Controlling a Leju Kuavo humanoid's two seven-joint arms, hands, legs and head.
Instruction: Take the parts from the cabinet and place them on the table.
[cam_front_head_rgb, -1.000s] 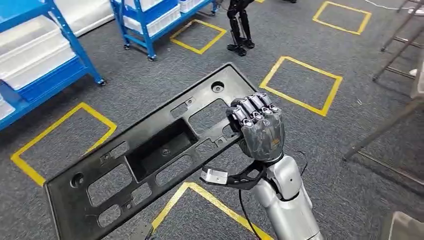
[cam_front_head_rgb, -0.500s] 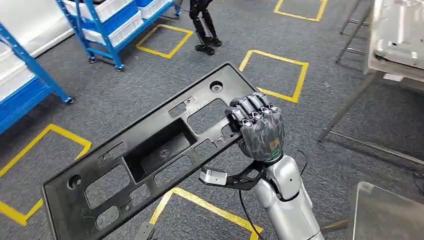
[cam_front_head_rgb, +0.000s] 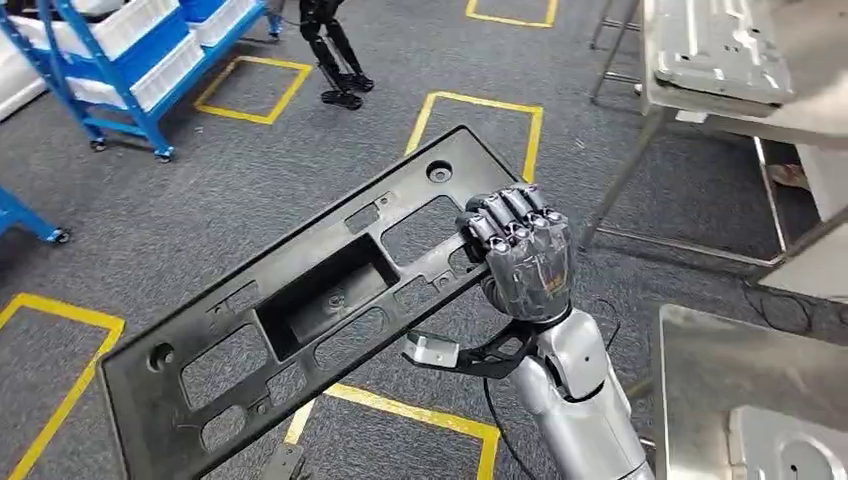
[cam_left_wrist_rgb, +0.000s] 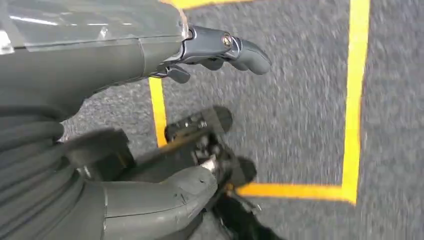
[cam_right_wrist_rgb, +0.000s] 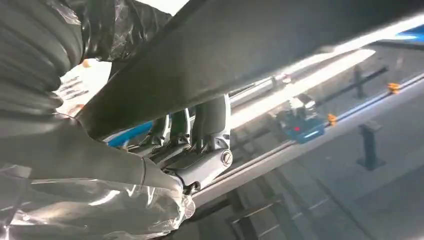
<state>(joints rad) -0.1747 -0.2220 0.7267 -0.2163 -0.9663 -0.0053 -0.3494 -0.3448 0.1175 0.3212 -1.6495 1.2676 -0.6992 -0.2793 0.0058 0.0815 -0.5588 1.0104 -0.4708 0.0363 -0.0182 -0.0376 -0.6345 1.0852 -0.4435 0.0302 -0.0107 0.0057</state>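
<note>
Black panel in right robot hand

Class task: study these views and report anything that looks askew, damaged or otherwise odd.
The long black panel is gripped by the right hand at one long edge only, so it hangs tilted over the floor. No damage shows.

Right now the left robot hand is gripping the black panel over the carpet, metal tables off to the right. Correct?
Not quite: the right robot hand grips the black panel, as the head view shows. The rest holds: it is over the carpet, with metal tables to the right.
</note>
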